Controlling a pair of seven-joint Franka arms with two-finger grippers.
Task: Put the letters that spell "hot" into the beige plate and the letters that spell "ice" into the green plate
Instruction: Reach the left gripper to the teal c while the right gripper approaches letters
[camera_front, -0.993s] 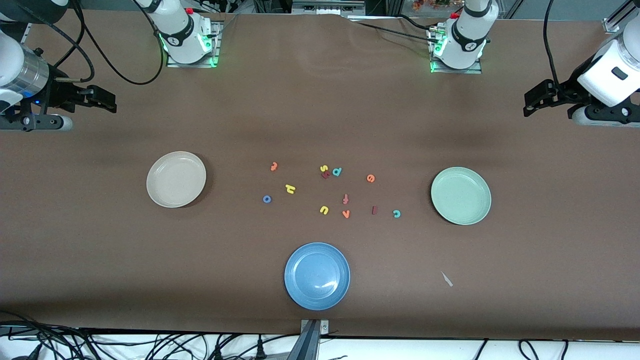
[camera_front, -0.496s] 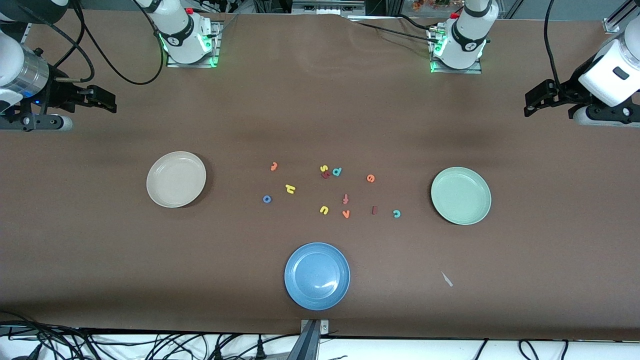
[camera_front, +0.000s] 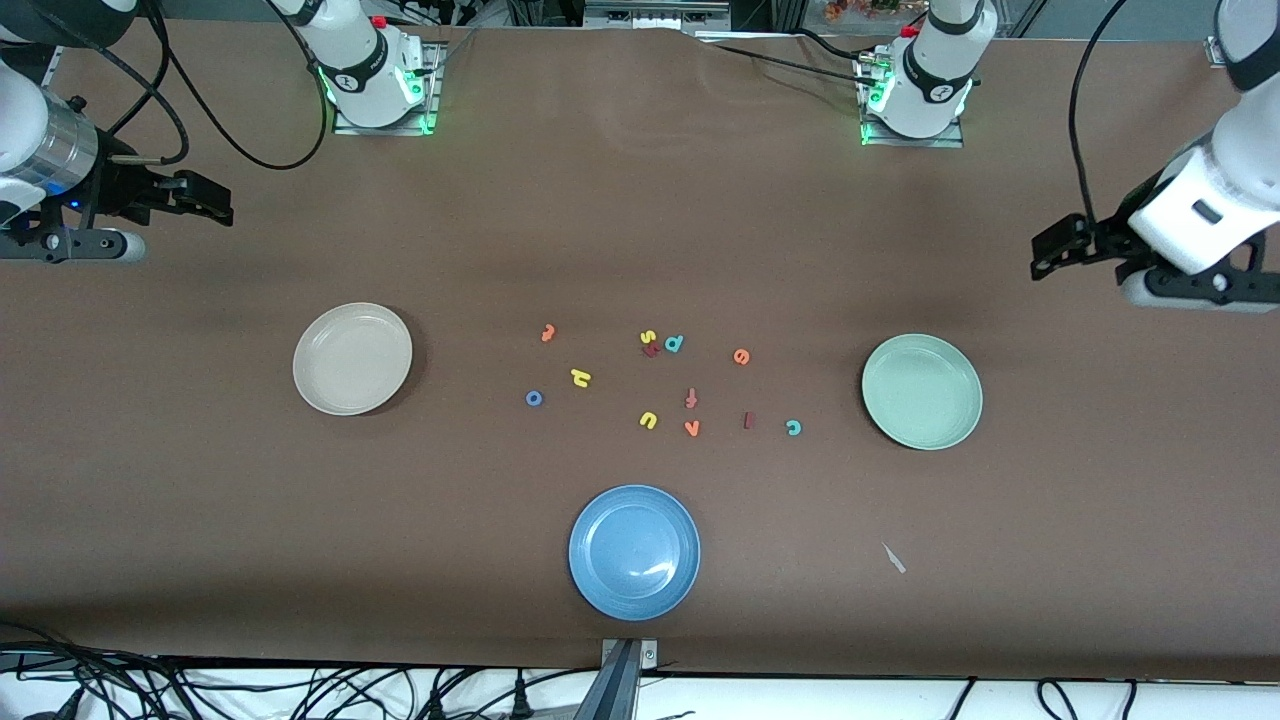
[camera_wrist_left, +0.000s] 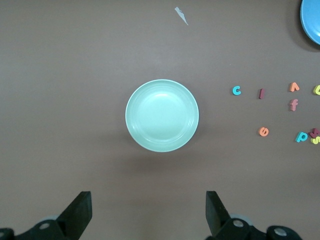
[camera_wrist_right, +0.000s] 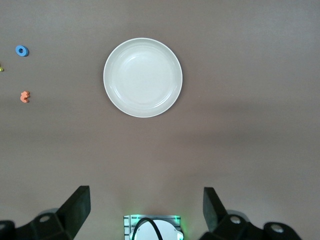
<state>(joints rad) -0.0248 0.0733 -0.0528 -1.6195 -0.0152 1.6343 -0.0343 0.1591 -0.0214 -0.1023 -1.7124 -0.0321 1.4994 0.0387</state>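
While both pincers, left (camera_front: 1045, 258) and right (camera_front: 215, 205), are held wide open and empty over bare counter (camera_front: 640, 600), three plates are counted: beige (camera_front: 352, 358), green (camera_front: 921, 391), blue (camera_front: 634, 551). Twelve letters (camera_front: 650, 385) are scattered between beige and green; two overlap.

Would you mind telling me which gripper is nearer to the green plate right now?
Left. The left gripper hangs open above the table by the green plate, toward its own end. The right gripper waits open at the right arm's end.
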